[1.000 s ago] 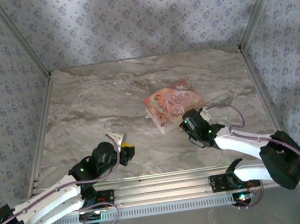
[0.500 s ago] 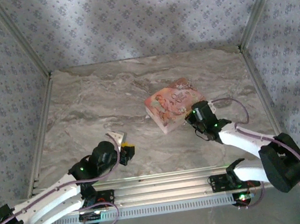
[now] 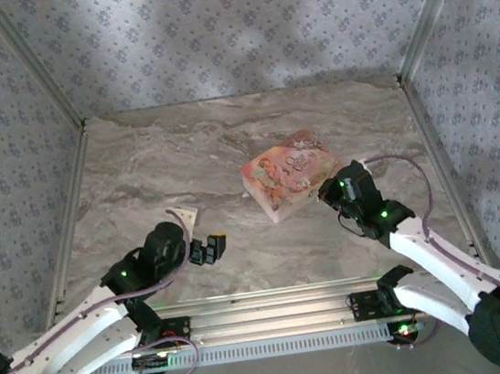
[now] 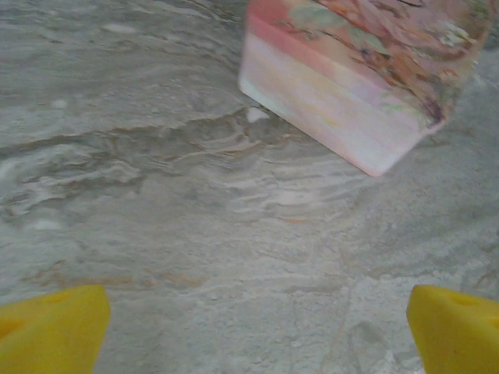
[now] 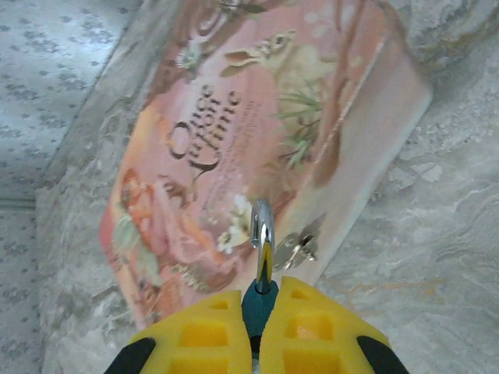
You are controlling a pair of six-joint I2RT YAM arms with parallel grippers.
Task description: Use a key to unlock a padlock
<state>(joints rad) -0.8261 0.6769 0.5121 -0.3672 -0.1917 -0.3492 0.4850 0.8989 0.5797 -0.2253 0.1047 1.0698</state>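
On the near left, left gripper (image 3: 207, 248): spread fully wide, yellow pads (image 4: 51, 331) at the two lower corners of the wrist view, nothing between them but bare marble table (image 4: 195, 234).
Left side's share: no key seen in or close to these fingers; judged idle.
Right of centre, pink illustrated box (image 3: 287, 175): flat on the table, farther out than both grippers, well apart from the left one.
At the box's near-right corner, right gripper (image 5: 257, 315): clamped shut on the padlock (image 5: 256, 300).
Padlock: teal body pinched between the yellow fingers, silver shackle (image 5: 262, 226) pointing out over the box's near-right edge; touching the box or just above it, cannot tell.
Beside the shackle, small silvery piece (image 5: 299, 248): at the box's edge, possibly the key, too small to be sure.
Done, as judged: padlock taken up and held steady on the right.
Left to do, as judged: padlock put down; shackle already sprung, its short end free of the body.
Stage: late, with the padlock already open.
Count: two grippers, one padlock, one pink box, one silvery piece, one table.
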